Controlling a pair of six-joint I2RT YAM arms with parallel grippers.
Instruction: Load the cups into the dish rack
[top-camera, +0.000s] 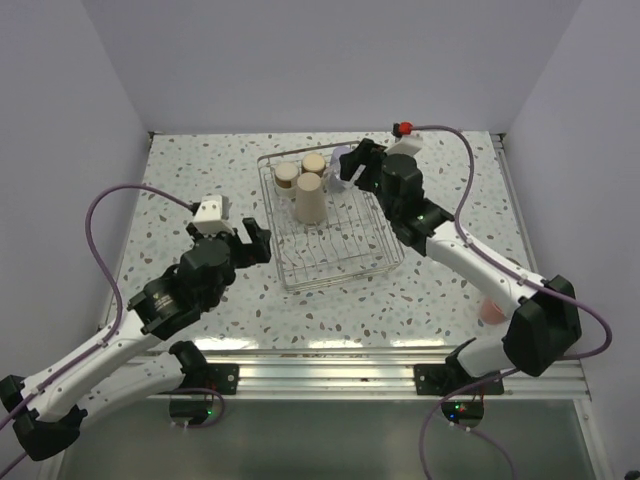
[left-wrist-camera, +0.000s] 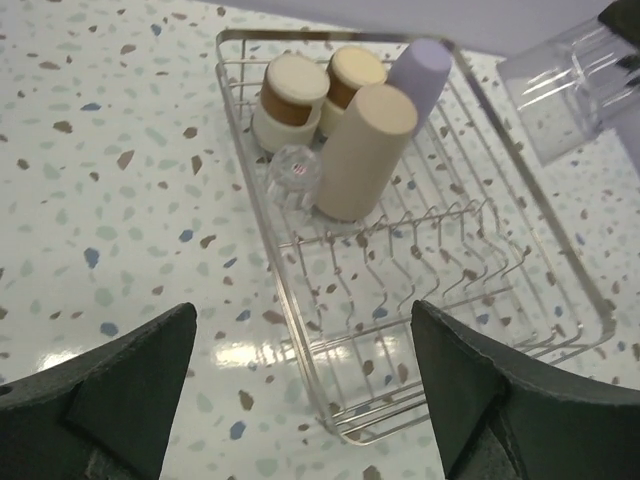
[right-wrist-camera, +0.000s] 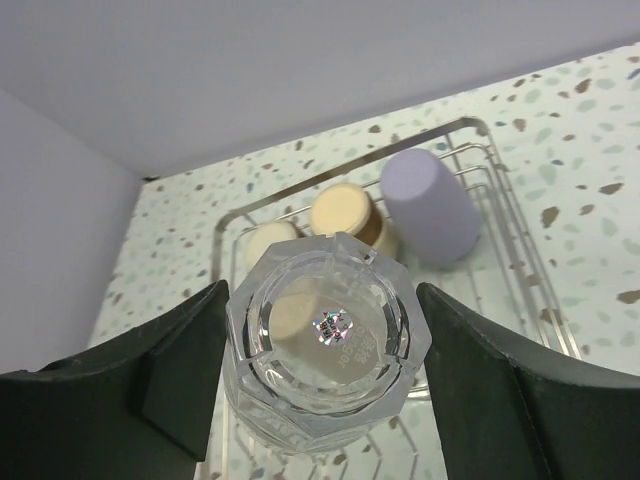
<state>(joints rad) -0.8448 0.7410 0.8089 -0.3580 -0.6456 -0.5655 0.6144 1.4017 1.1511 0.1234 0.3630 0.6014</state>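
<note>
The silver wire dish rack (top-camera: 345, 281) sits mid-table. In it stand two white and brown cups with tan bases (top-camera: 287, 176), a beige tumbler (top-camera: 309, 198) and a lavender cup (top-camera: 341, 154), all upside down. In the left wrist view a small clear glass cup (left-wrist-camera: 293, 172) also stands in the rack (left-wrist-camera: 262, 225). My right gripper (right-wrist-camera: 320, 340) is shut on another clear glass cup (right-wrist-camera: 325, 350) and holds it above the rack's far right part (top-camera: 350, 170). My left gripper (left-wrist-camera: 305, 360) is open and empty just left of the rack. A salmon-pink cup (top-camera: 490, 310) stands at the right, behind my right arm.
Grey walls close the table at the left, back and right. A metal rail runs along the near edge. The rack's near half holds only wire prongs (left-wrist-camera: 450, 250). A red-tipped cable fitting (top-camera: 402, 128) sits atop my right gripper.
</note>
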